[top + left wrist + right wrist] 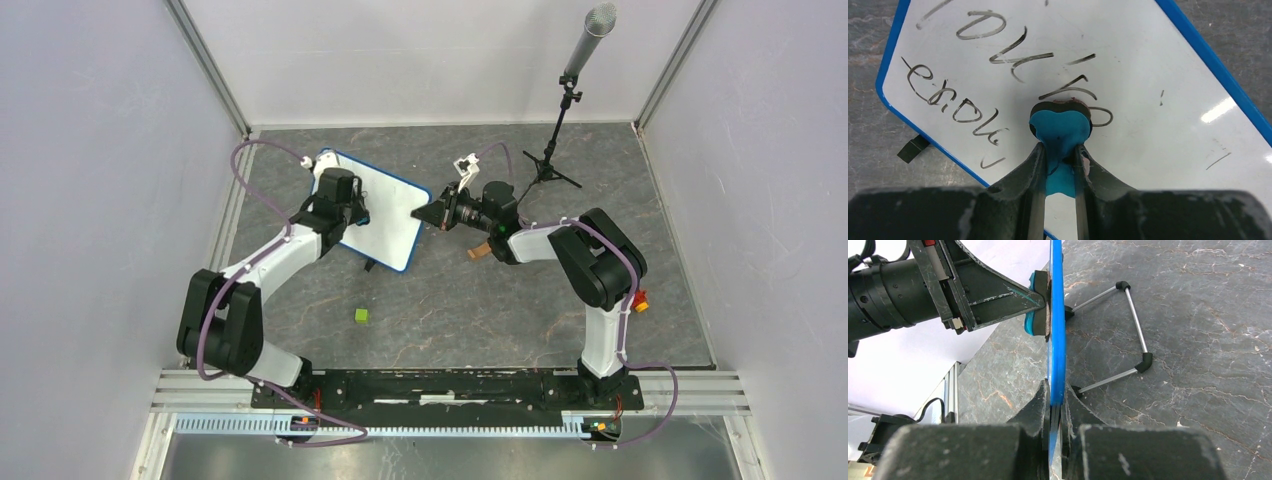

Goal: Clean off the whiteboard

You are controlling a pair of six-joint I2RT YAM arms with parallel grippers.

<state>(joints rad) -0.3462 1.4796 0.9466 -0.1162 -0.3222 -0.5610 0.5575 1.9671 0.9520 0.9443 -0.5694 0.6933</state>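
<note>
The whiteboard [385,200], white with a thin blue frame, stands tilted on the grey table. Black handwriting covers its face in the left wrist view [1148,75]. My left gripper [1060,150] is shut on a small blue eraser [1060,127] whose dark pad presses against the writing near the board's middle. In the top view the left gripper [352,215] is over the board's left part. My right gripper [1055,395] is shut on the board's blue edge [1056,340]; in the top view it [425,213] is at the board's right side. The eraser [1037,302] touches the board's face.
The board's wire stand [1135,330] with black feet rests on the table behind it. A small green cube [361,315] lies in front of the board. A microphone on a tripod [562,120] stands at the back right. A small orange object [480,252] lies under the right arm.
</note>
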